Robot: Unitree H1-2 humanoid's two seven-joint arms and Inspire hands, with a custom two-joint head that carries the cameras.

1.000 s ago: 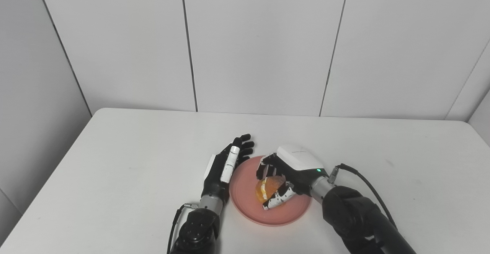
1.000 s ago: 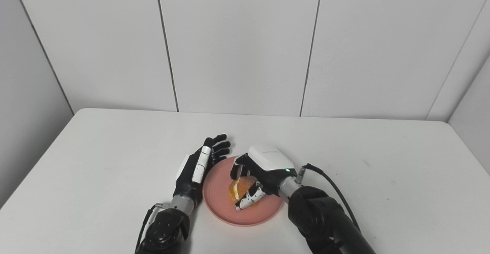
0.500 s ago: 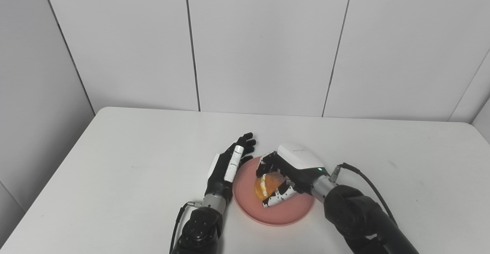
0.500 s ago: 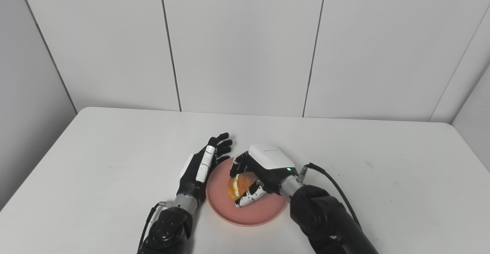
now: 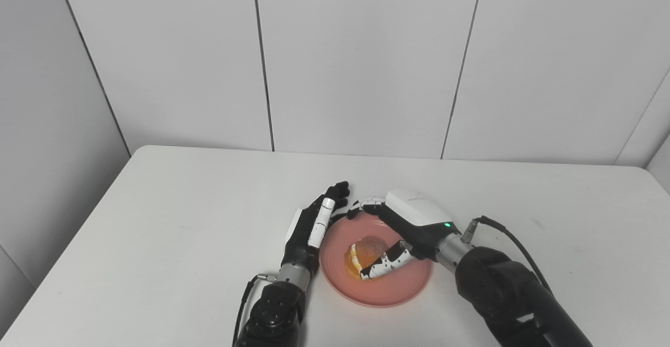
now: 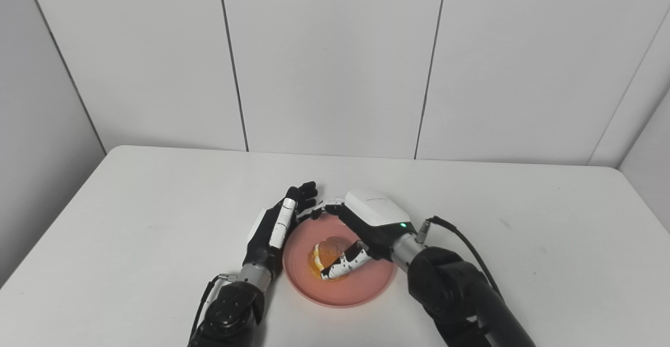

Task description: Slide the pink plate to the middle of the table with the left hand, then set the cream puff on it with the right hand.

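Puff (image 5: 362, 251) reads to us as light, soft and easy to crush, cream in the seam likely to smear; we'd hold it lightly by the two browned halves, never squeeze across the filling. It's a golden-brown bun split with a pale cream line, a bit glossy on top. It sits on the plate (image 5: 403, 292), under the right hand (image 5: 405, 226), with the thumb lying just along its near side; touching or not, we can't tell. Right hand is spread: fingers stretched out over the plate's far rim, not wrapped on the puff, so we judge it released. Plate is pink, round, shallow, looks stiff and smooth, would slide easily on the worktop (image 5: 172, 221). It lies just right of the left hand (image 5: 309, 229), which stands on edge, fingers straight and together, holding nothing, beside the plate's left rim. Plate looks about mid-worktop, near the front.
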